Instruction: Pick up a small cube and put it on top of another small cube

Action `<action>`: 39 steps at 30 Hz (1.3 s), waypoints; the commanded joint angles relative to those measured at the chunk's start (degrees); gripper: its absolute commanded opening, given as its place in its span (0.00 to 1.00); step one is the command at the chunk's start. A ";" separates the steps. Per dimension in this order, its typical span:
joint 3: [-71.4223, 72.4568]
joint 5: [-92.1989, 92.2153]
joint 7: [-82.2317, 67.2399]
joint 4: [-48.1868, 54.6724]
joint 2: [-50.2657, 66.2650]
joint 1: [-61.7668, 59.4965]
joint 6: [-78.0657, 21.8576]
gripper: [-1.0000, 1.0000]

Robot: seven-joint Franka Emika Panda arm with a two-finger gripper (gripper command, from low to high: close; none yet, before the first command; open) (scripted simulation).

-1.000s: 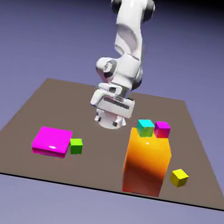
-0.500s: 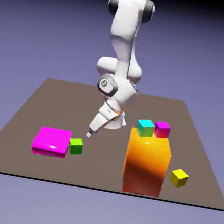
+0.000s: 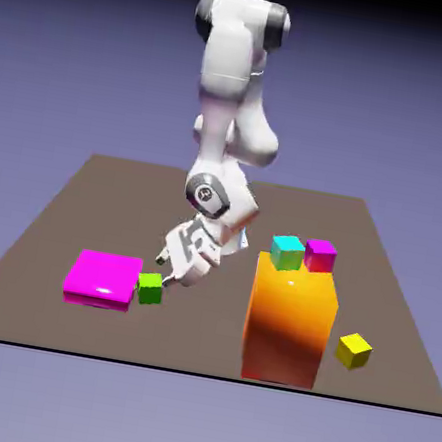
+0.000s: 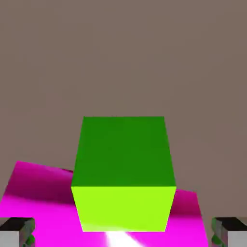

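Claw point(image 3: 164, 270) spread wide, empty, close to the small green cube point(image 3: 150, 289). Cube location: on the desk point(image 3: 190, 337), toward the near edge and the exterior view's left corner, just beside the magenta slab point(image 3: 102, 280). Probably light, rigid and not fragile, with smooth faces perhaps slightly slippery. Best taken low and square, by the two opposite sides clear of the slab. Intended support: cyan cube point(image 3: 286, 253), atop the orange block point(image 3: 288, 323), by its far edge.

- Backdrop: plain blue-violet, darkening to black along the top.
- Brown tabletop point(image 3: 86, 203), its near edge a thin black line.
- Paler violet below that edge.
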 commanded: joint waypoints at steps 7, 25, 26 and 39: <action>-1.38 -4.67 2.88 2.48 5.26 -0.68 -1.83 0.00; 0.17 29.01 -26.45 10.47 -19.66 17.55 -0.92 0.00; 0.05 31.47 -28.94 11.82 -20.88 19.54 -1.37 0.00; 2.68 59.82 -58.06 14.80 -31.67 46.44 -8.35 0.00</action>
